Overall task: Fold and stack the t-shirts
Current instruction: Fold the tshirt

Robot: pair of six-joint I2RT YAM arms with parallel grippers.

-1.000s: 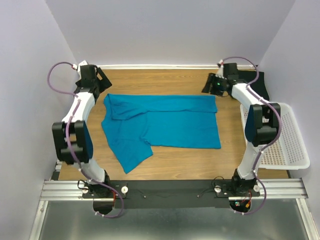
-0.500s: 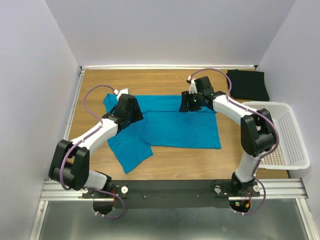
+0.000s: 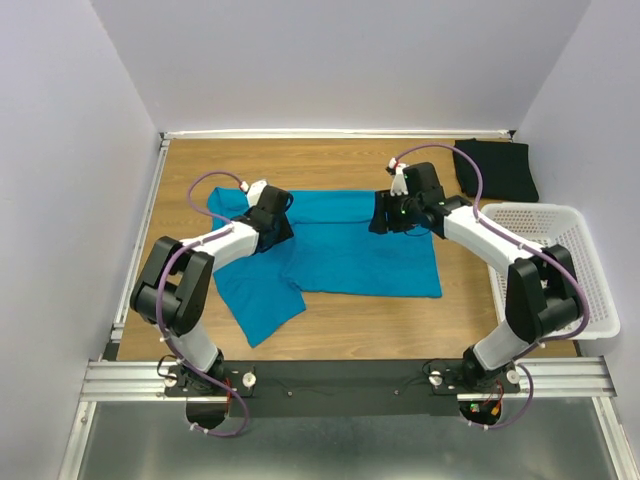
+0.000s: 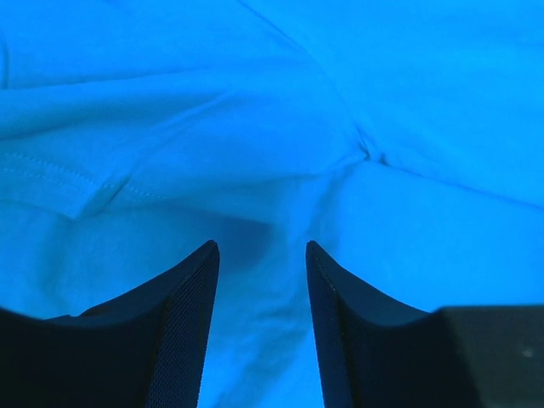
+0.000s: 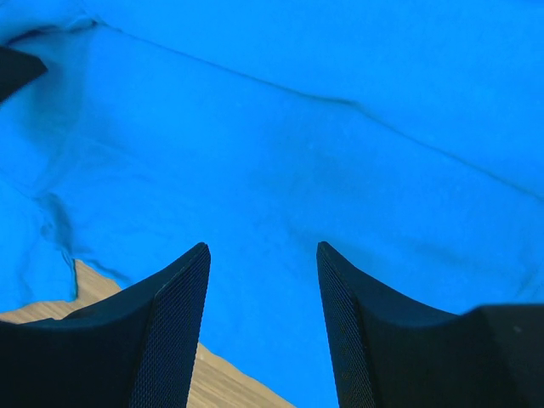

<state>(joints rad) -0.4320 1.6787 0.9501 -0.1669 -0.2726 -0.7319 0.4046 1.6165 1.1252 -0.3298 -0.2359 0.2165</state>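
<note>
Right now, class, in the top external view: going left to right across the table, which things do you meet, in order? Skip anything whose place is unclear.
left gripper → right gripper → white basket

My left pincer and right pincer are black, finely cross-hatched on their inner faces. The shirt under both is plain bright teal-blue, with no print. The other shirt is plain black. The table is brown wood grain. The basket is white, dotted with small holes. My arms are white and black, with purple cables.
</note>
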